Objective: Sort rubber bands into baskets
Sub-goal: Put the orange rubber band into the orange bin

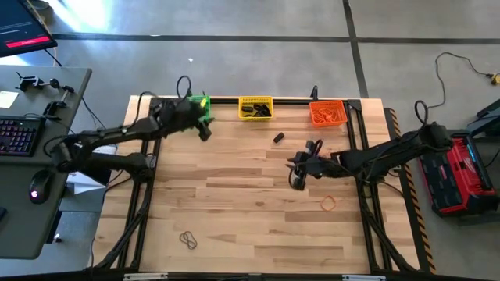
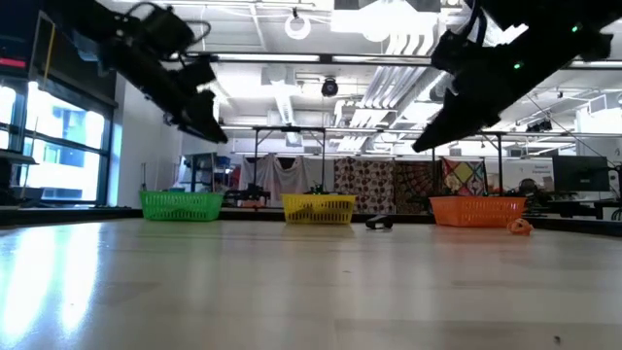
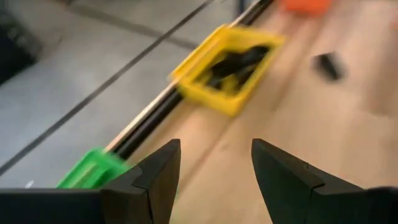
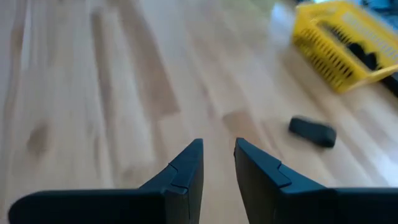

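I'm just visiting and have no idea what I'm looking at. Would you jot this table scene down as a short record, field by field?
Surface: wooden table
Baskets along far edge: green basket, yellow basket, orange basket
Yellow basket contents: dark pieces
Loose on the table: orange rubber band, dark rubber band, small dark piece
Left gripper: open, empty, raised beside the green basket
Right gripper: narrow gap between its fingers, nothing seen between them, over the table's middle

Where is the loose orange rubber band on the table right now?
In the high view the orange rubber band lies on the bare wood on the right side, just in front of the right tool, far from the orange basket.
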{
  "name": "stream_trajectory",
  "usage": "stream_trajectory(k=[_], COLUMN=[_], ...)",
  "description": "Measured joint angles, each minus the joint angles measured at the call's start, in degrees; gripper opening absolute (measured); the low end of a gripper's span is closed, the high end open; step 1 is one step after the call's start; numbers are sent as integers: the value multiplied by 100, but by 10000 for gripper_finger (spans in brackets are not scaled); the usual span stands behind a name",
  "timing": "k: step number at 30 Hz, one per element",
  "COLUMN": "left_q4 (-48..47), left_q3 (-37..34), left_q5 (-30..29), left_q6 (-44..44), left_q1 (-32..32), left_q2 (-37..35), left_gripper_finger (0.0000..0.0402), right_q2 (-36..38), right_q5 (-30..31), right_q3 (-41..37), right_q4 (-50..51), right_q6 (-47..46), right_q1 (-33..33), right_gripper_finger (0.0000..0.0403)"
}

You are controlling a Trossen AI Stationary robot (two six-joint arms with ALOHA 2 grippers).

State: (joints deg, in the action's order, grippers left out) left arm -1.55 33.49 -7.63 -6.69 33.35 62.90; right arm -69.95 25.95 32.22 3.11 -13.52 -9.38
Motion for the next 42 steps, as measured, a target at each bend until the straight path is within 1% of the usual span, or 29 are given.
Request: stream_trajectory(k=[4,8,14,18,24,27,32,39,42], left_q4=[326,681,1361,1831,2262,2326,2392,2426,2422], left_q3=[-304,-541,-881,-1143,-1397,-1486,-1505,-1505,-1505], left_q5=[8,5,5,5,3,3,-45,-49,-49], left_q6=[98,226,411,464,666,664,710,660,657], left_q1=[-777,-1492,-2380,-2847,-3417,-3609,-3762,-3804,-3804], left_q2=[-546,-857,-897,-882,-882,-882,-882,-882,-882], left_gripper_finger=[191,191,191,191,191,191,190,190,190], right_q2=[0,0,-4,-50,-299,-515,-950,-1583,-1666], right_q5=[-11,-119,-666,-852,-1341,-1576,-2032,-2278,-2438], right_q3=[525,1000,1199,1199,1199,1199,1199,1192,1007], right_q4=[1419,2586,3587,4194,5047,5236,5235,5178,4842], right_q6=[-390,-1026,-1874,-2401,-2943,-3034,-3012,-2877,-2638], right_q1=[-414,-884,-1482,-1815,-2171,-2245,-2257,-2138,-1961], right_gripper_finger=[81,90,129,155,166,167,167,167,163])
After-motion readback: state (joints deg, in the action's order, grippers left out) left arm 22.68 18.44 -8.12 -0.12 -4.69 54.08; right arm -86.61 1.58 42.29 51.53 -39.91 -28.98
